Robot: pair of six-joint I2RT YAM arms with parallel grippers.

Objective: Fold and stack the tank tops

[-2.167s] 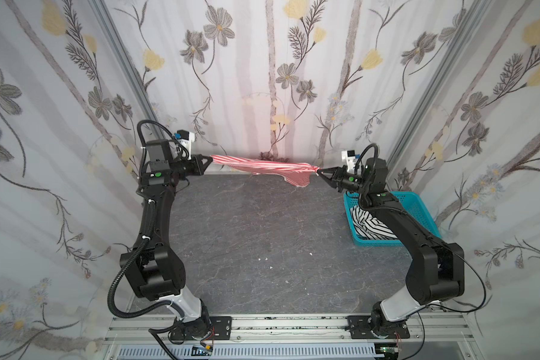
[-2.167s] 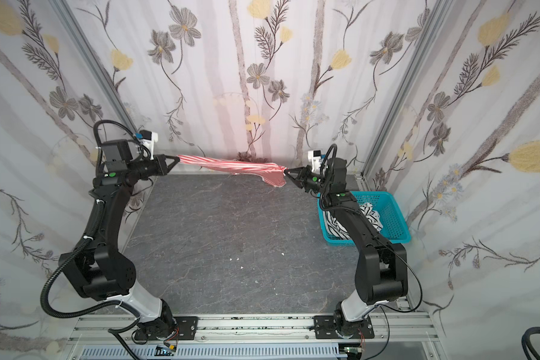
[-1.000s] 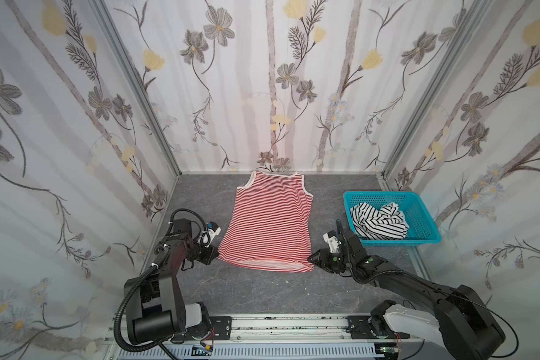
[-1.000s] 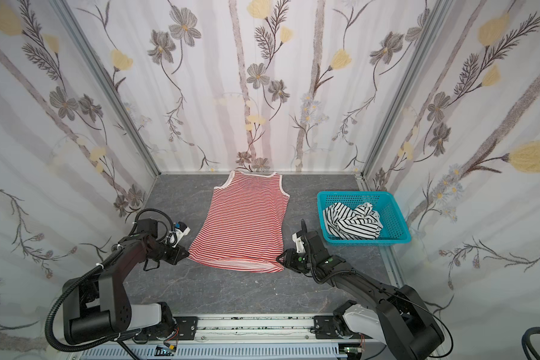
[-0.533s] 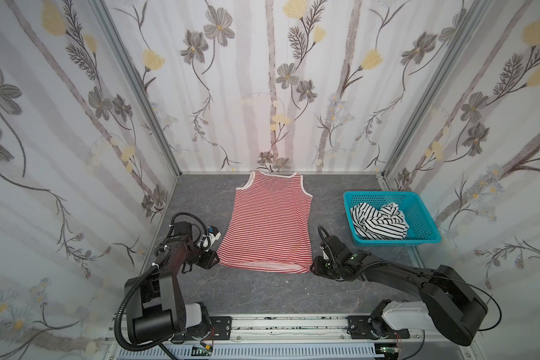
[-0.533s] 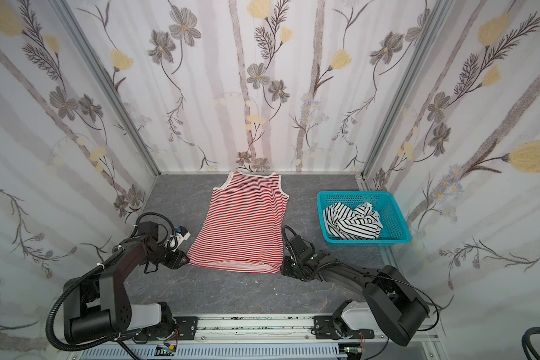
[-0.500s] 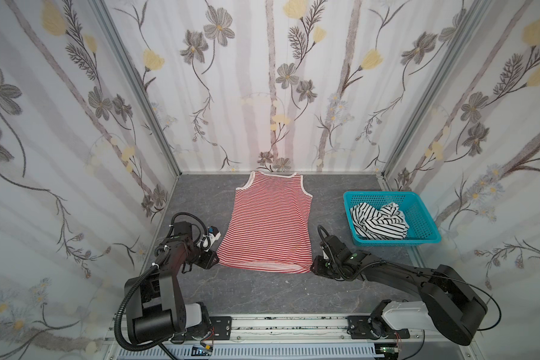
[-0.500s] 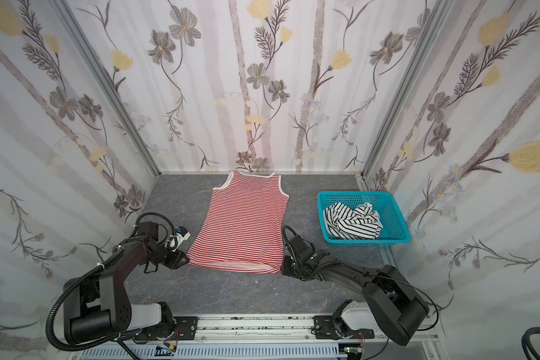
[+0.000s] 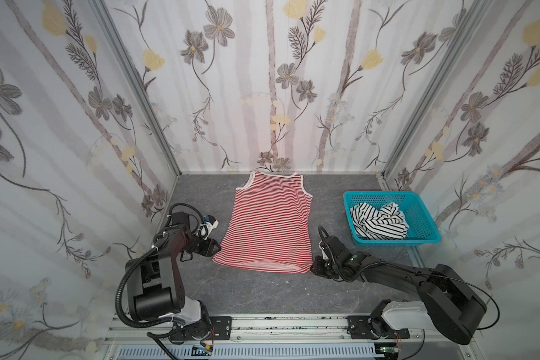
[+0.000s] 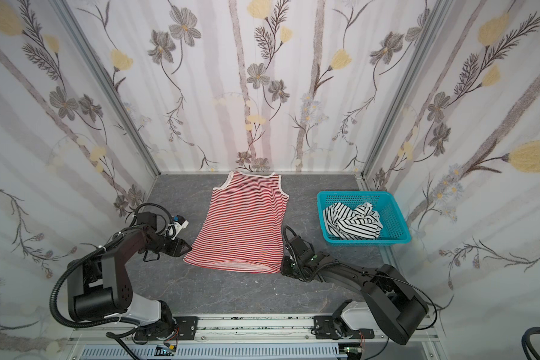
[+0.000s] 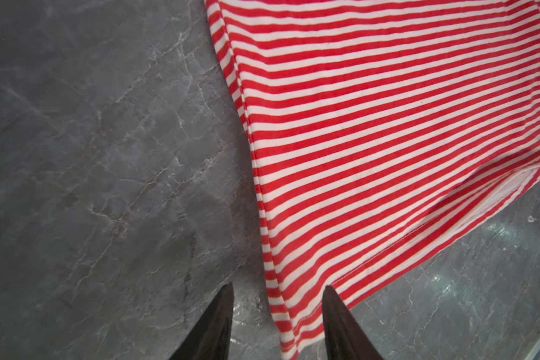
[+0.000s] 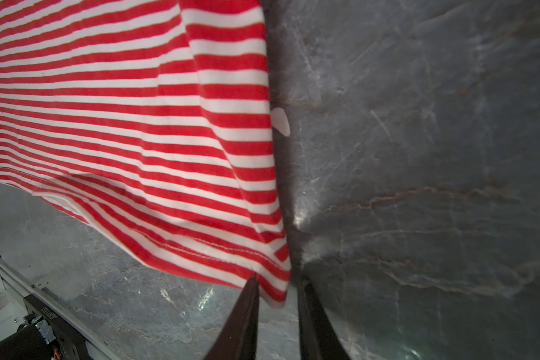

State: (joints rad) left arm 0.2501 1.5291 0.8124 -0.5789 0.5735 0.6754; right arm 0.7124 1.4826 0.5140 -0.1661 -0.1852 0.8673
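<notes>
Two tank tops are in the cell, one laid out and one waiting. Far left, the left claw sits low on the tabletop at the near left hem corner of the red-and-white tank top. In the left wrist view its fingers stand wide apart with the corner lying loose between them, nothing pinched. The red-and-white tank top lies flat mid-tabletop in both top views, one layer on the other. Its long axis runs near to far, with the neckline and straps pointing at the back wall and the hem toward the arm bases. The body flares slightly toward the hem, and a strip of the inner layer shows along the near edge. Judgement: it is spread like this so the two hem corners can be lifted together and carried toward the straps for a first fold, which would explain a claw at each corner. The right claw is at the near right hem corner. In the right wrist view its fingers are narrow with the corner between them, but I cannot tell whether the cloth is actually pinched. Further right, well apart, the black-and-white tank top lies crumpled in the turquoise basket, with no readable axis, unfolded.
</notes>
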